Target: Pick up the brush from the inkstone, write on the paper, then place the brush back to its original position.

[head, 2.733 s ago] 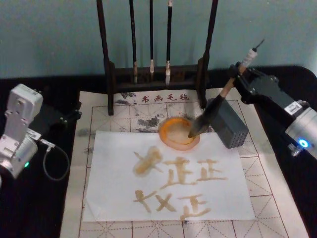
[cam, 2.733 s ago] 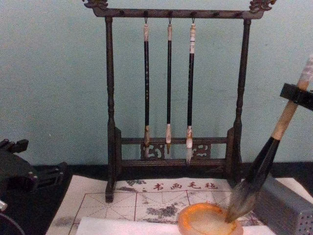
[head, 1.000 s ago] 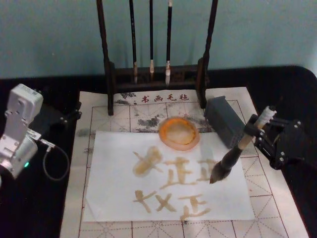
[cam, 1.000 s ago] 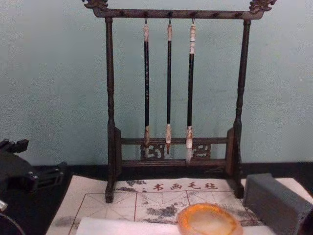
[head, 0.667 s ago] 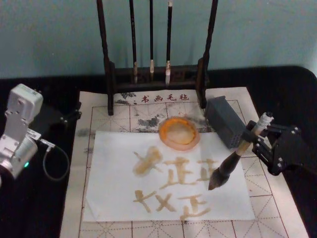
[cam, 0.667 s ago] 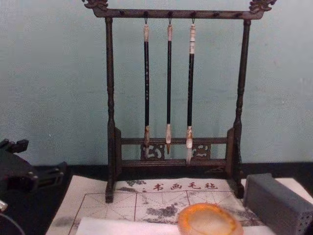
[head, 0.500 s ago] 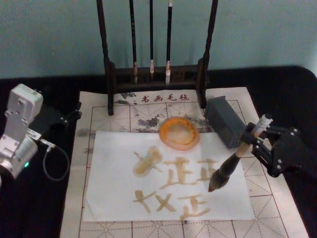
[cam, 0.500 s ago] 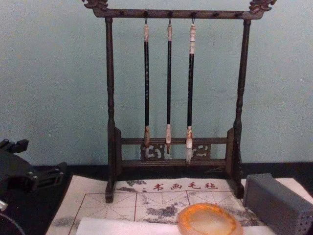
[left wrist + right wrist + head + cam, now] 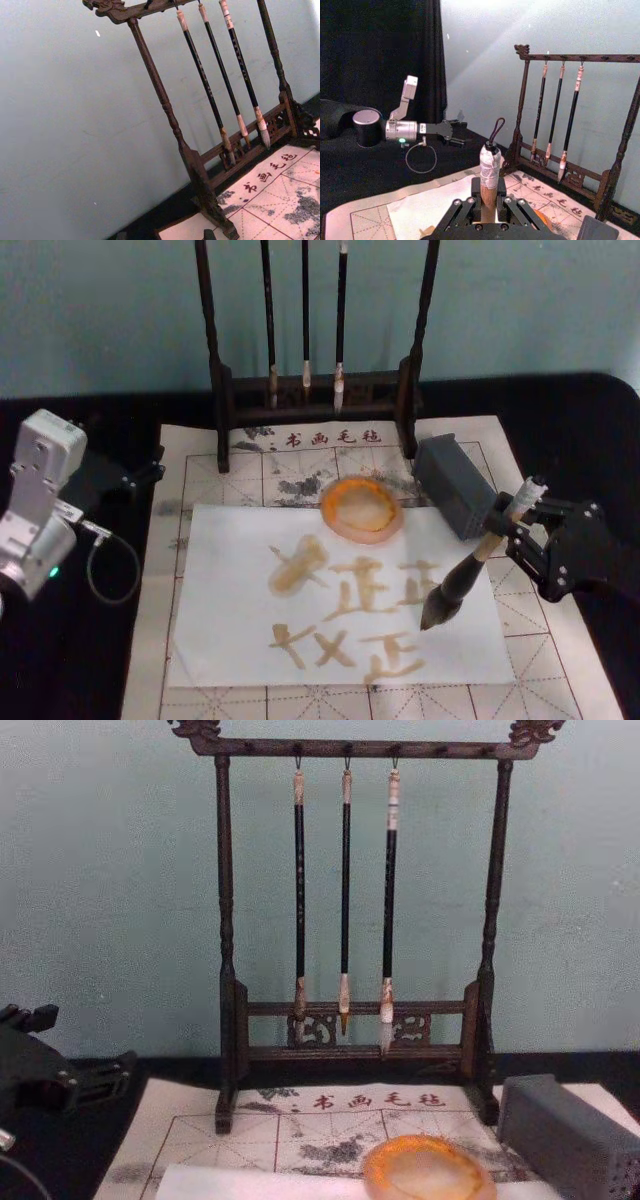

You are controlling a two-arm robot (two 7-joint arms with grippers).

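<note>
The right gripper (image 9: 503, 527) is clamped tight on the light wood end of the brush (image 9: 455, 585), nearer the robot than the inkstone (image 9: 362, 506) and to its right, just past the grey block (image 9: 455, 485). The brush leans, with its dark bushy tip down over the paper (image 9: 230, 580), which lies just in front of the inkstone and has tan marks on it. The left gripper (image 9: 130, 478) rests far off to the left of the inkstone.
</note>
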